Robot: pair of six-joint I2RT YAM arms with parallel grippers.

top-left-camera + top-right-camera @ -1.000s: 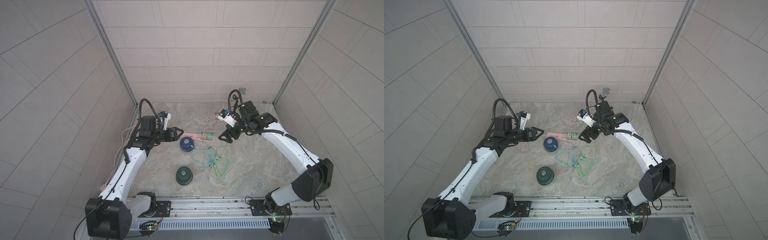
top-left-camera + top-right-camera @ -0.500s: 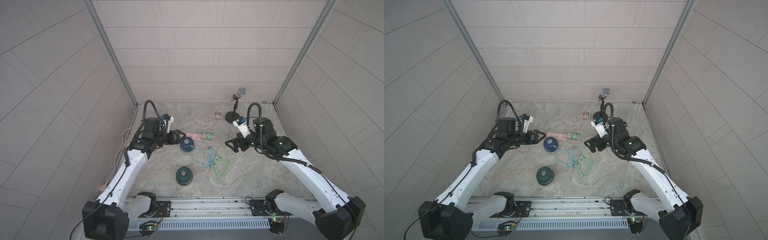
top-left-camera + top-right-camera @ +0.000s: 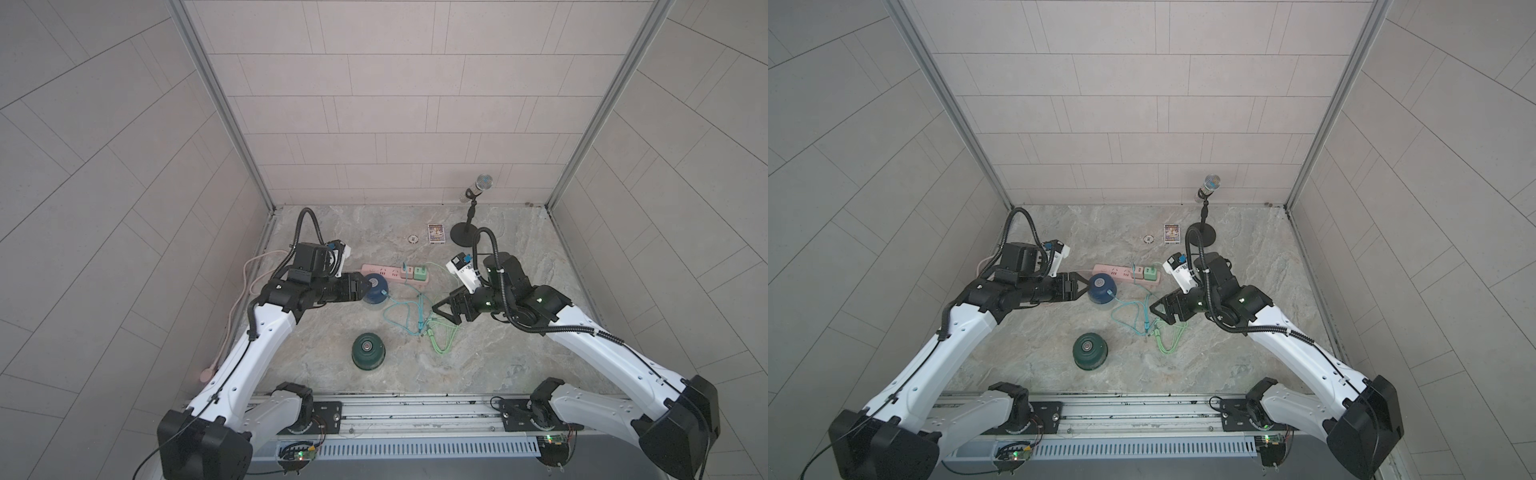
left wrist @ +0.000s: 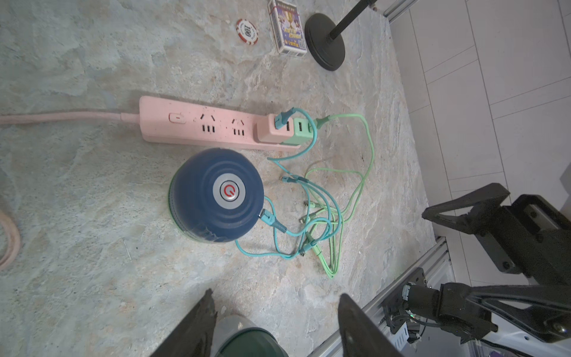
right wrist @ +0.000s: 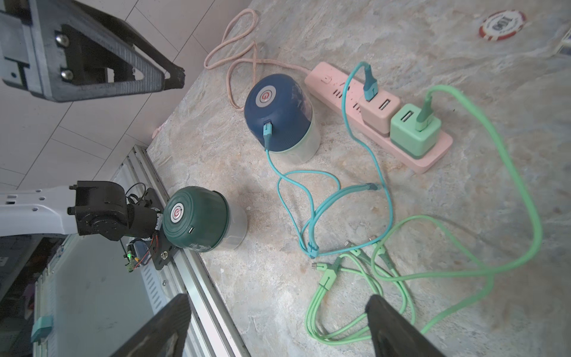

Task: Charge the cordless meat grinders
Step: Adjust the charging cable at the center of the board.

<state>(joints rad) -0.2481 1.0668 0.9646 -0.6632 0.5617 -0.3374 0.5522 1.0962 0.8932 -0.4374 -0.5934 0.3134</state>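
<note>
In both top views the dark blue grinder [image 3: 377,289] [image 3: 1100,287] stands beside the pink power strip [image 3: 384,273]. A teal cable [image 5: 267,132] is plugged into its side and runs to the pink adapter [image 5: 375,112]. Nearer the front, the dark green grinder [image 3: 368,352] [image 5: 197,216] stands alone with no cable in it. A light green cable [image 5: 340,309] runs from the green adapter [image 5: 415,129] and lies loose. My left gripper [image 3: 365,287] [image 4: 276,296] hovers open at the blue grinder's left edge. Above the cable tangle, my right gripper [image 3: 440,313] [image 5: 276,298] is open and empty.
A microphone on a round black stand [image 3: 467,237] is at the back right. A card box [image 3: 435,233] and a poker chip [image 3: 412,239] lie near the back wall. The strip's pink cord [image 3: 245,282] loops along the left wall. A metal rail [image 3: 395,409] borders the front.
My right arm has swung back from above the power strip to hover over the cables, jaws narrowing slightly. My left gripper has edged closer to the blue grinder.
</note>
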